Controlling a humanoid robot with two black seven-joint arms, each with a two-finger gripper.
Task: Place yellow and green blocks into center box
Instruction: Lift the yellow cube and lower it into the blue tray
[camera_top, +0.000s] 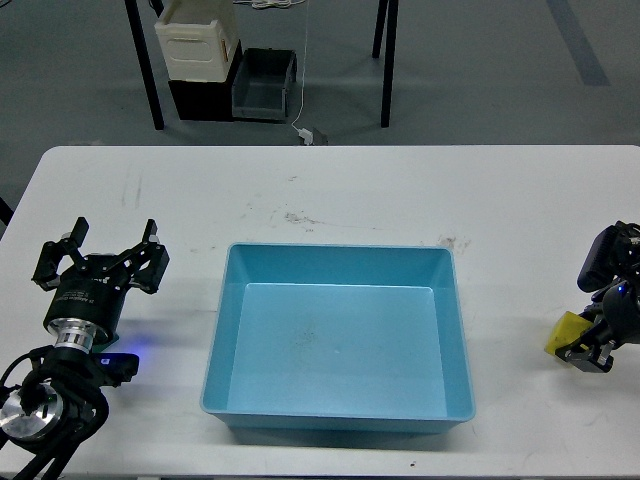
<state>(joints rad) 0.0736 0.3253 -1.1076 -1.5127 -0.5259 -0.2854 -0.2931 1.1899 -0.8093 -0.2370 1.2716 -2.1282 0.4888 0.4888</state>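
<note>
Nearest to the camera, at the lower left, the left arm comes in over the white table (400, 195). Its left tool (100, 258) stands with the two fingers spread wide apart, and nothing is between them. A small blue light shines on the arm just below the tool.

At the lower right edge, the right tool (590, 352) is low, close to the table surface. The yellow block (564, 333) is at its left side, touching the dark fingers. The tool appears to be clenched around the block, but the fingers are small and dark here, so I cannot tell for sure if they grip it or only rest against it. I also cannot tell whether the block sits on the table or is lifted a little.

Between the two arms, in the middle of the table, lies the light-blue box (215, 340). It is wide and shallow, with sloped walls. Its floor is bare, with only some faint marks. The yellow block is outside it, well apart from its right wall.

Further away, the table surface has some dark scuff marks behind the box.

On the floor beyond the table stand a cream crate (196, 40) on a black base and a dark grey bin (263, 85) just beside it, between two black legs. A thin white cable hangs down there.
</note>
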